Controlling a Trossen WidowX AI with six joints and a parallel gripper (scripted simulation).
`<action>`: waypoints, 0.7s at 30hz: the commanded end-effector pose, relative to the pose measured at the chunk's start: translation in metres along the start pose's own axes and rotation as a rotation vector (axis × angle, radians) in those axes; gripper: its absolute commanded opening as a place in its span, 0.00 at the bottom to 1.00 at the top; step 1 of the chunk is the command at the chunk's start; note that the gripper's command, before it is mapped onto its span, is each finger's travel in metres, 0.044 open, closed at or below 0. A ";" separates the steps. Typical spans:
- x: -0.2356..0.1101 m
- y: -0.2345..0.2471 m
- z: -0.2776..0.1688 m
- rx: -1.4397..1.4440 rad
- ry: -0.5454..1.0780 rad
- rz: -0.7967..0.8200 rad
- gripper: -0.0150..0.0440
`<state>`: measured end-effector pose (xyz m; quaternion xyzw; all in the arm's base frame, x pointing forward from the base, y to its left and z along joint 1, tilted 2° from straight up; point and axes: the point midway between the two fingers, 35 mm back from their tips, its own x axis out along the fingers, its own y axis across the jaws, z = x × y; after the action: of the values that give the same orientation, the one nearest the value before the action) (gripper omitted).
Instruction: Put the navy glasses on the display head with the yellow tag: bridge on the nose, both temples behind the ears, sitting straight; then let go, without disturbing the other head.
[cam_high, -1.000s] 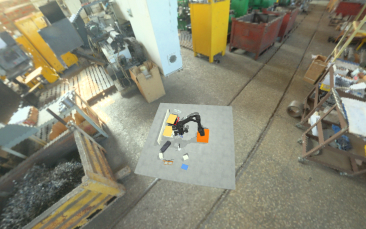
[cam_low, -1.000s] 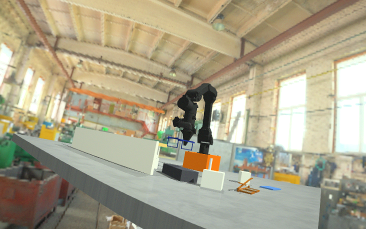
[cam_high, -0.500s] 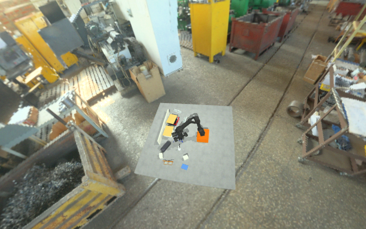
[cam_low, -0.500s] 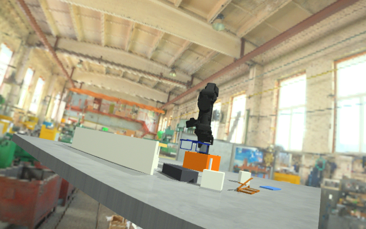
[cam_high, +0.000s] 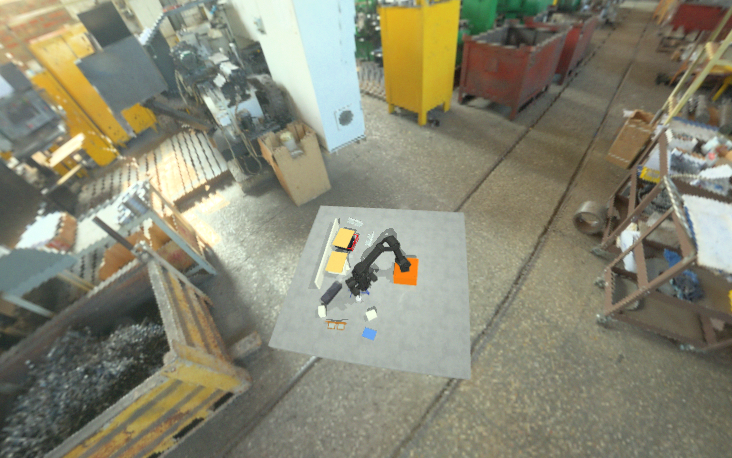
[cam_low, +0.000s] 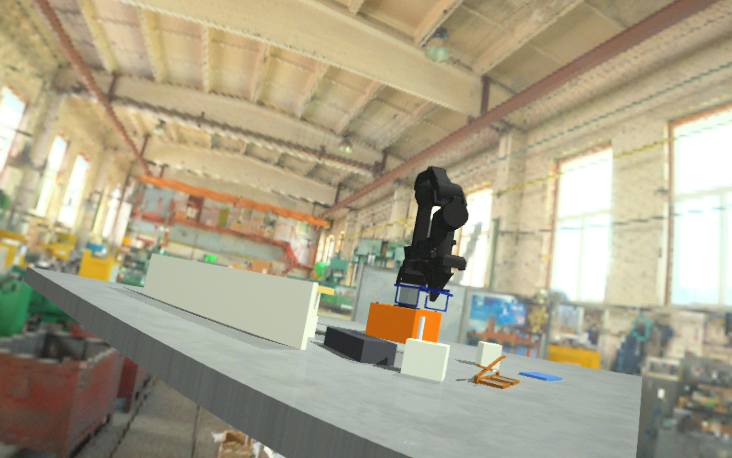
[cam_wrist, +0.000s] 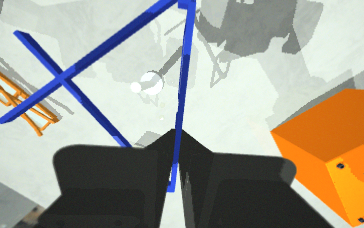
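Observation:
My gripper is shut on the navy glasses, gripping one thin blue bar, and holds them in the air well above the table. In the wrist view a thin white post with a round white top stands on the table under the glasses; it also shows in the exterior view. Two white blocks stand nearby. A flat blue tag lies by the farther block. I cannot make out a yellow tag.
Orange glasses lie on the table between the blocks. The arm's orange base, a dark box, a long cream wall and two yellow pads are close by.

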<state>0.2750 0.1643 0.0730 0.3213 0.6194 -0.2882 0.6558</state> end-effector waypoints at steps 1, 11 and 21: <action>0.002 0.002 -0.006 -0.012 -0.005 -0.010 0.25; 0.052 0.002 -0.005 -0.012 -0.005 -0.010 0.25; 0.063 -0.001 -0.007 -0.012 -0.005 -0.011 0.25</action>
<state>0.2758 0.1716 0.0119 0.3144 0.6226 -0.2858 0.6571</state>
